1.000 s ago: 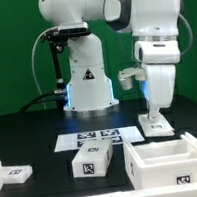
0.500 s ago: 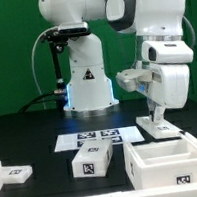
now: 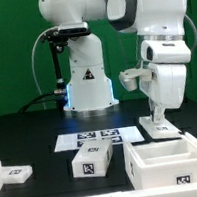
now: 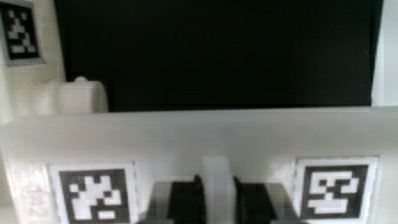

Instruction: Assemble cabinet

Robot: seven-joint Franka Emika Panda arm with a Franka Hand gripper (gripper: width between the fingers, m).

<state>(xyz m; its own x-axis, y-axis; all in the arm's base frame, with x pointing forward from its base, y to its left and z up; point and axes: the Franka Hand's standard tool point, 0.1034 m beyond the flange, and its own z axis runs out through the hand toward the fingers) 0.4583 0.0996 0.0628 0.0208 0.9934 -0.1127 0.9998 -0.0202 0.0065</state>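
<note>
Black desk (image 3: 25, 131) holds the cabinet (image 3: 161, 166) at a front corner. Behind it the gripper (image 3: 155, 117) hangs at a tagged block (image 3: 162, 128); its jaws are closed on it.

Backdrop: plain green wall (image 3: 4, 48) across the rear, showing on both sides of the exterior view. Surface (image 3: 31, 136) is matte black and runs from the wall to the near frame edge; it reads as flat black in the wrist view too. A black pole stand (image 3: 54, 67) with a thin hanging cable (image 3: 38, 79) sits at the rear, on the exterior view's left. Light is bright and even, shadows soft.
</note>
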